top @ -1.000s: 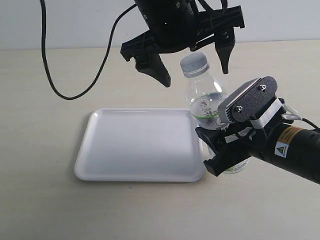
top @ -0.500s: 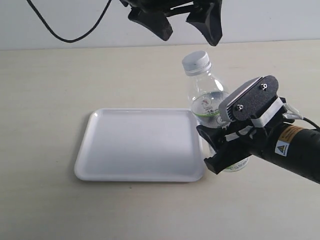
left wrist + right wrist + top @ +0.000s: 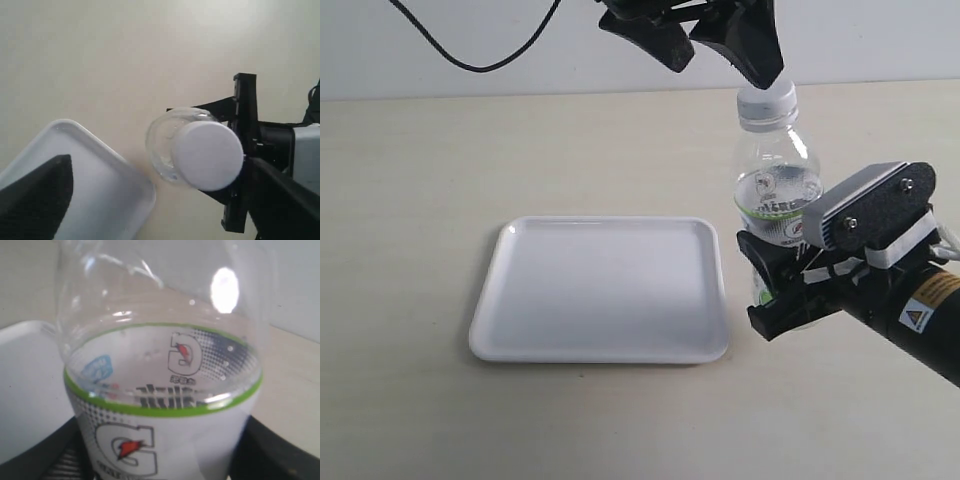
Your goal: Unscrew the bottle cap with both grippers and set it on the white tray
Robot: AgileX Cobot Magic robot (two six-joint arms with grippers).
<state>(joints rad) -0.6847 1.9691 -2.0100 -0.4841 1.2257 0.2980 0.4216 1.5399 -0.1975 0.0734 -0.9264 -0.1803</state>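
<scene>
Holding the bottle low on its labelled body, the right gripper has its fingers pinched on it. It has carried the bottle clear of the white tray: half a second back the bottle stood against the tray's right rim, and now it stands just beside it, apart.

Status of bottle cap: seated on the neck, not yet unscrewed.

Status of left gripper: fingers spread, brought over the cap. The wrist view shows the cap between them, nearer one finger.

Judgement: fingers and cap are close to lined up, so closing and twisting comes next.

Not determinable:
- The bottle base is masked by the right gripper, so whether it rests on the desk is unclear.
- Any contact between finger and cap.
- The left gripper's upper body, which is cut off by the frame.
</scene>
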